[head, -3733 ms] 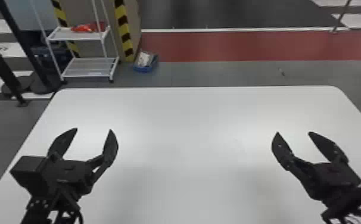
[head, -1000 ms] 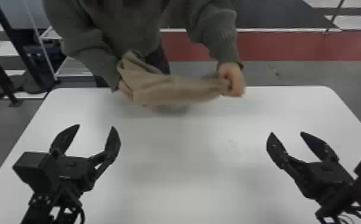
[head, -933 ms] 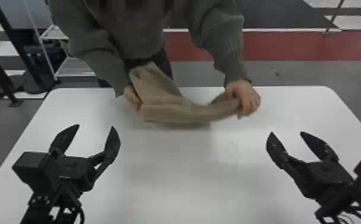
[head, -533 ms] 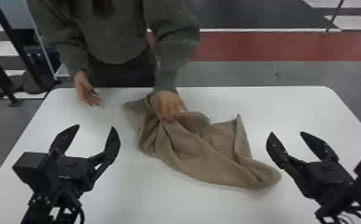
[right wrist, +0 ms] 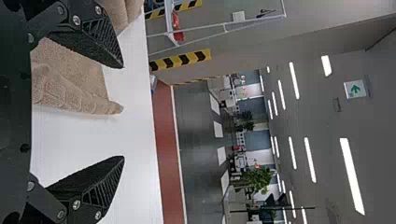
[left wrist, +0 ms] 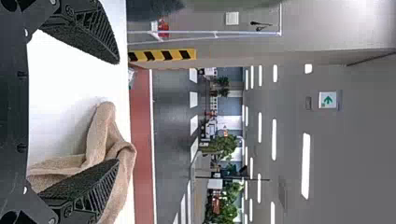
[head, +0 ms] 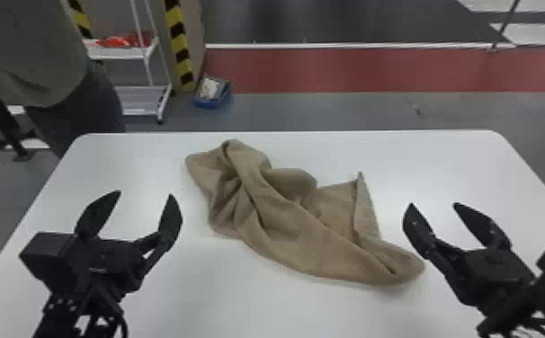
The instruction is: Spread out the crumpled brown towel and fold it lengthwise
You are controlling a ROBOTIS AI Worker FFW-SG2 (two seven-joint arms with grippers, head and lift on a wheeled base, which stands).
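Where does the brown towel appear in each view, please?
Head view: the brown towel lies crumpled on the table, between left gripper and right gripper.
Left wrist view: partly behind the finger on the robot's right.
Right wrist view: partly behind the finger on the robot's left.
Shared landmark: the red floor strip beyond the table.

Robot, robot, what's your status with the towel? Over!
Left gripper and right gripper: open, empty. Brown towel: crumpled on the white table, not spread. Nothing lying on top. Over.
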